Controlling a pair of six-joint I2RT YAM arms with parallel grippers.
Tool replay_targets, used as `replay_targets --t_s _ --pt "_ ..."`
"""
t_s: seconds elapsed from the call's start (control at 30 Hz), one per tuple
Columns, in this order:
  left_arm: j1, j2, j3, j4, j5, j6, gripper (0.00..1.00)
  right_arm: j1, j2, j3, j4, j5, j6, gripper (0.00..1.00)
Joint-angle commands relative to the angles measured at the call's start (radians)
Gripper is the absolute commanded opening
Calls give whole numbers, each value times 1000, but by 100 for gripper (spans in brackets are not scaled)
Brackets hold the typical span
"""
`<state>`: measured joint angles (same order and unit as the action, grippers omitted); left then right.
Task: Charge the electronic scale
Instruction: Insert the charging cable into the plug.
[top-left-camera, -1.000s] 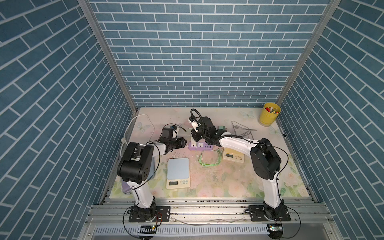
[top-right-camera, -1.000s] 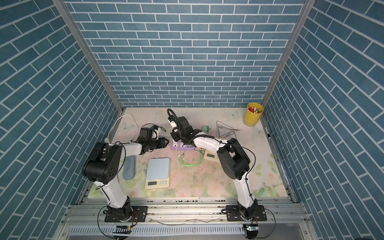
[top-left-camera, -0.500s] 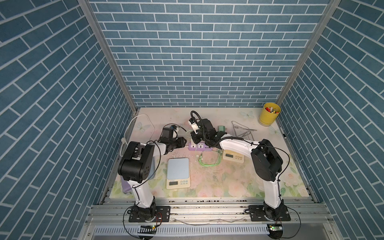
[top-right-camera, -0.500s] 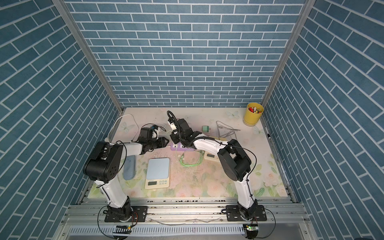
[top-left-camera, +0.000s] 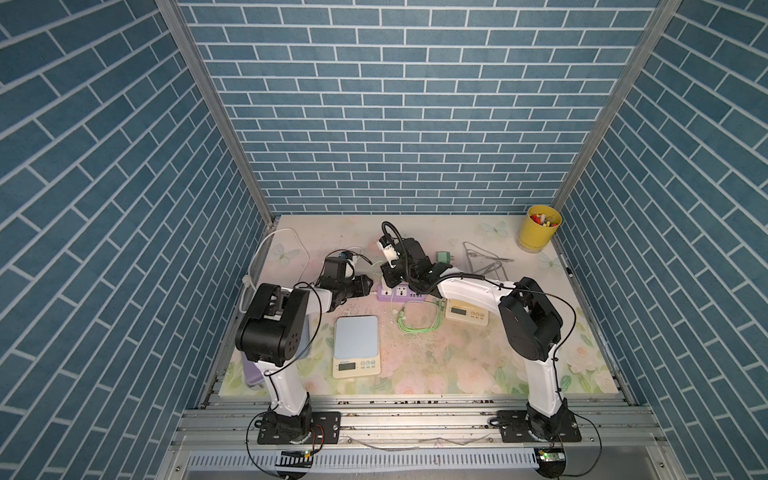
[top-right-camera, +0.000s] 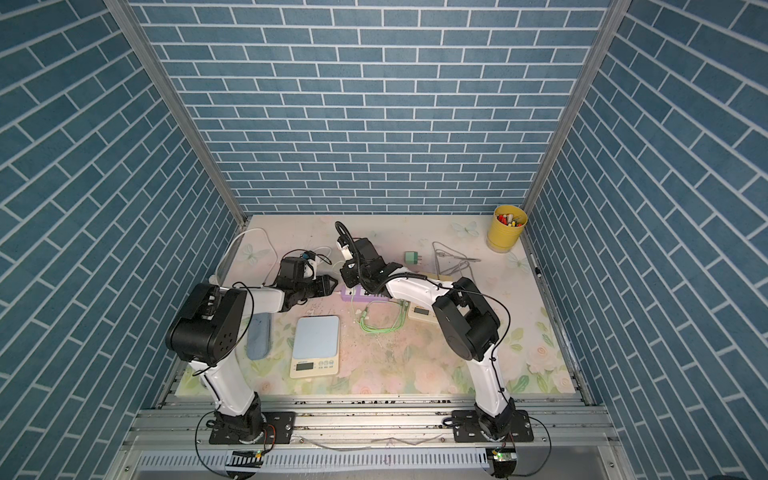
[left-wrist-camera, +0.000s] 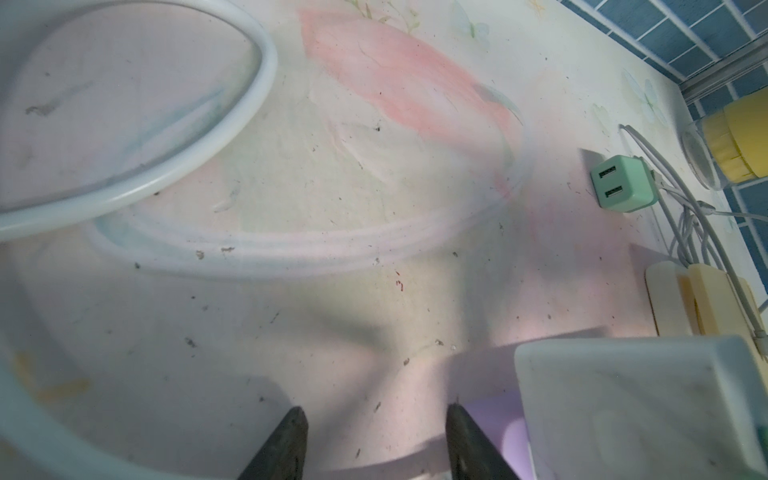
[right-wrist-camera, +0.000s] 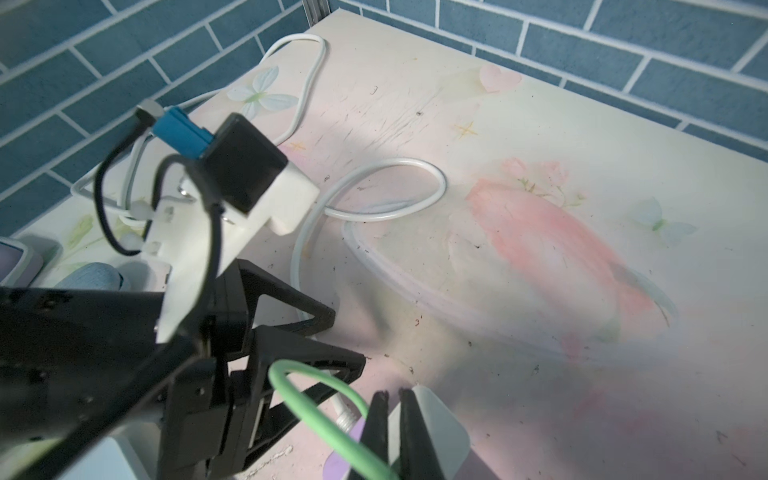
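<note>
the right gripper (right-wrist-camera: 392, 395) has its jaws nearly shut on the end of a green cable. its tips are down at the purple power strip (right-wrist-camera: 338, 459), hard against a white plug block (right-wrist-camera: 436, 428) that sits on it, and the cable (right-wrist-camera: 307, 399) loops past one finger. the left gripper (left-wrist-camera: 376, 409) has its jaws about half apart around bare floral mat (left-wrist-camera: 374, 166), holding nothing, just beside the end of the strip. further out, the electronic scale (top-left-camera: 356, 347) lies flat on the mat between the two arms, nearer their bases and well apart from both grippers. it is a rectangle with its long axis running from the front edge toward the back wall, and its display end points at the bases. it has a pale blue weighing plate on a cream body, with a small dark display and a row of buttons along the near edge. any lettering there is too small to read. the green cable lies coiled just beside the scale on the robot's right, and a second cream scale (top-left-camera: 465, 312) sits beyond the coil, its markings just as unreadable. a mint usb charger (top-left-camera: 444, 257) and a yellow cup (top-left-camera: 538, 228) stand toward the back.
</note>
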<state>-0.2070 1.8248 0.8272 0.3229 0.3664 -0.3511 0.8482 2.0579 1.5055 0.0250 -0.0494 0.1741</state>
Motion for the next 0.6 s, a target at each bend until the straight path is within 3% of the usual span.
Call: replay_targets --t_s 0.0,0.23,0.37,0.57 --pt "9 0 -44 -94 -25 -1 57 13 124 -92 -266 -70 113 0" --pt "11 -47 -54 -108 -26 2 56 17 151 -169 -279 -91 171 0" --pt "11 -90 -45 -128 -22 7 56 17 54 -118 -309 6 125 0" --pt "11 -189 -15 -183 -18 25 58 4 -39 134 -405 105 1 45"
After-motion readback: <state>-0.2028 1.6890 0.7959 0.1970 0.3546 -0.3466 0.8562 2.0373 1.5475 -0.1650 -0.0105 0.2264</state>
